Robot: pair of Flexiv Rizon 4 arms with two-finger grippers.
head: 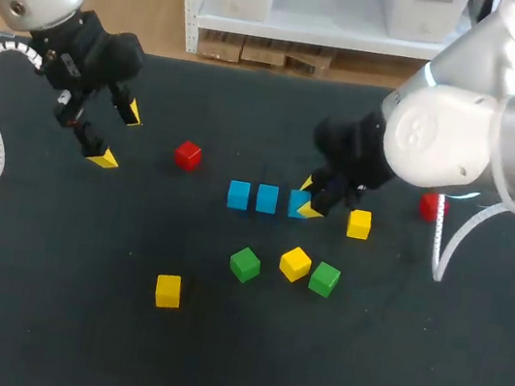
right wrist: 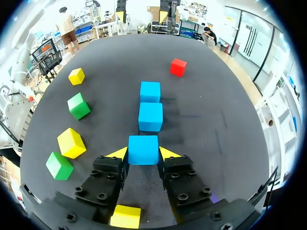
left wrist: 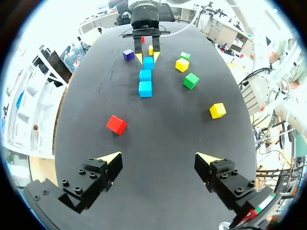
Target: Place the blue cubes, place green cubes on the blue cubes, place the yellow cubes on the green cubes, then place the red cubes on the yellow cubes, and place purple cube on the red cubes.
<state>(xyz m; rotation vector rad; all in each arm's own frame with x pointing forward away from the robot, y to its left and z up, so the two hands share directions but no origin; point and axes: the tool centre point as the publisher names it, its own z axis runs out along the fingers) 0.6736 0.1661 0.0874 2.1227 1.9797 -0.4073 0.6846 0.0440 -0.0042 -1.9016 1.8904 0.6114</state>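
Note:
Three blue cubes lie in a row mid-table [head: 238, 195] [head: 267, 199]. My right gripper [head: 310, 201] is shut on the third blue cube [right wrist: 143, 149], which sits in line with the other two [right wrist: 150, 116] [right wrist: 150, 91]. My left gripper [head: 117, 137] hangs open over the table's left part, and a red cube [left wrist: 116, 124] lies ahead of it. Two green cubes [head: 245, 265] [head: 324, 279] flank a yellow cube [head: 295, 264] in front of the row. A purple cube [left wrist: 128, 54] shows only in the left wrist view, beside my right gripper.
Another yellow cube [head: 359, 225] lies just right of the row, and a third [head: 167, 290] sits toward the front left. A second red cube [head: 429, 206] is partly hidden behind my right arm. The table's far edge [head: 257, 72] runs behind both arms.

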